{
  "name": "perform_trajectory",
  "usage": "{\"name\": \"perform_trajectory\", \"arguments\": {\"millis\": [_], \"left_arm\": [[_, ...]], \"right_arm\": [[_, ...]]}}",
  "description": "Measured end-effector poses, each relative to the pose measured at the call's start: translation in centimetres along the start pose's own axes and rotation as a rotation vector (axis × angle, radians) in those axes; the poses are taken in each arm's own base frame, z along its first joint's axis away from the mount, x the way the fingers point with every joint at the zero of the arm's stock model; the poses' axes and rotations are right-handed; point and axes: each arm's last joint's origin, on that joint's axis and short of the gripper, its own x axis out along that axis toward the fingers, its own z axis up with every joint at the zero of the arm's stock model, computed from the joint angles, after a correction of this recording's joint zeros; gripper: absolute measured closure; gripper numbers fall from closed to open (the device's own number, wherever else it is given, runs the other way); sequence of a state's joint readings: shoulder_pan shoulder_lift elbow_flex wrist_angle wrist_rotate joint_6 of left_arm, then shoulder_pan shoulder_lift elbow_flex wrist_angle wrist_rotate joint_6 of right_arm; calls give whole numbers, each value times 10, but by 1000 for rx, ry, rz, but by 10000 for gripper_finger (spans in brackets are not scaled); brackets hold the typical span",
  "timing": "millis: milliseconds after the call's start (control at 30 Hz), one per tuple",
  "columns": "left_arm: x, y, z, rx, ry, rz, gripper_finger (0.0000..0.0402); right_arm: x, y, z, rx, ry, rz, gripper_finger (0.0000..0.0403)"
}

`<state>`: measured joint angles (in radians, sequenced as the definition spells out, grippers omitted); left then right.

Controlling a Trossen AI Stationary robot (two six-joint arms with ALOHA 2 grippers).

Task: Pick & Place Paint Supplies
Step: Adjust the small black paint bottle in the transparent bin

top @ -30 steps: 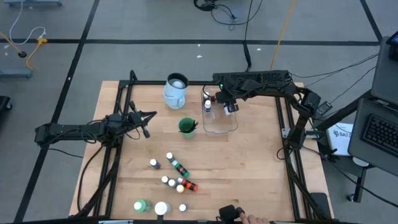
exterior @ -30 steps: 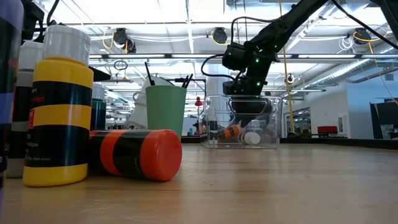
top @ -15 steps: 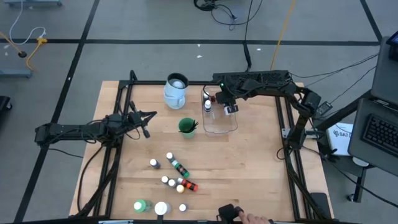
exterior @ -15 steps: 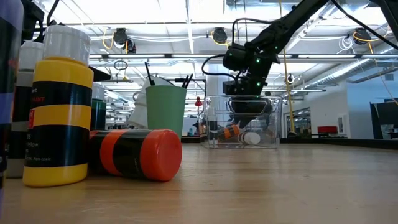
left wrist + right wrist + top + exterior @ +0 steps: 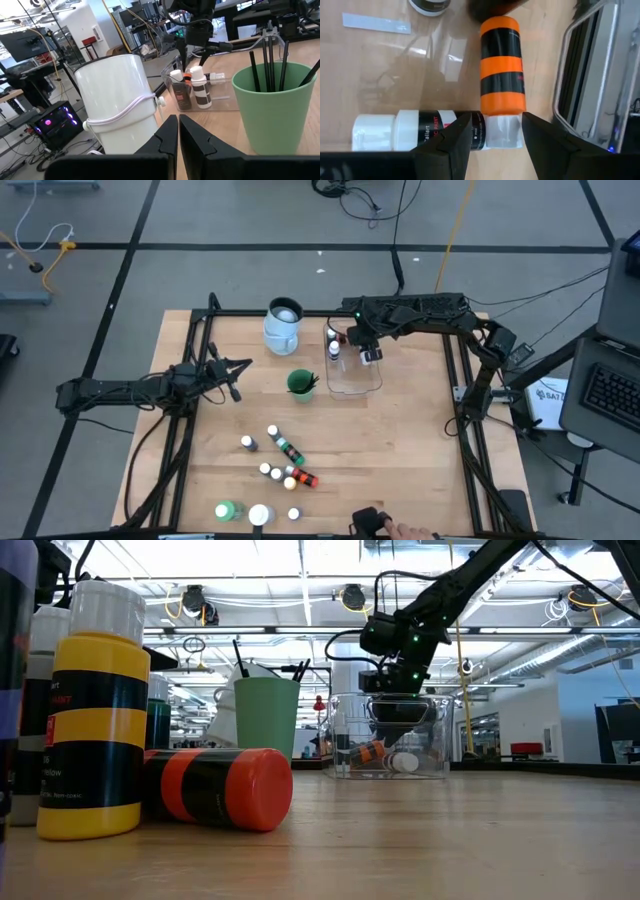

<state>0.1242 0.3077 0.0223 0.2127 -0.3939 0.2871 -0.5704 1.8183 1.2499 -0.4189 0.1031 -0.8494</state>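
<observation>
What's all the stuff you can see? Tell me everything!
table: one, wooden
small paint bottles: about eight, mixed colours, white caps, loose on the near half
clear tub: one, far middle
bottles in tub: at least three, one orange-and-black bottle lying down
green cup: one, table middle, holding dark brushes
jug: one, pale blue-white, far side, left of tub
green bottle: one, near edge
white jar: one, beside green bottle
person's hand: one, near edge
left gripper: shut, left of cup
right gripper: open, over tub
</observation>
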Motion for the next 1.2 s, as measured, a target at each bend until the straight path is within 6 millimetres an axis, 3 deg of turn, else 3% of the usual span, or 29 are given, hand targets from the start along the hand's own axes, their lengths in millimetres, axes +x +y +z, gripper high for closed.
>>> {"name": "perform_trajectory", "arguments": {"millis": [367,667,767,1000,1200], "left_arm": [[0,0,0,-2,-2,0,380],[0,0,0,-2,-1,0,380],[0,0,0,-2,-1,0,380],[0,0,0,-3,0,-1,380],[0,0,0,8,2,-1,380]], "right_arm": [[10,-1,-7,11,48,13,244],[19,6,-2,-77,159,-68,362],[11,7,6,-111,178,-140,396],[-14,21,28,-140,181,-274,401],[-54,23,46,-22,-47,-276,400]]}}
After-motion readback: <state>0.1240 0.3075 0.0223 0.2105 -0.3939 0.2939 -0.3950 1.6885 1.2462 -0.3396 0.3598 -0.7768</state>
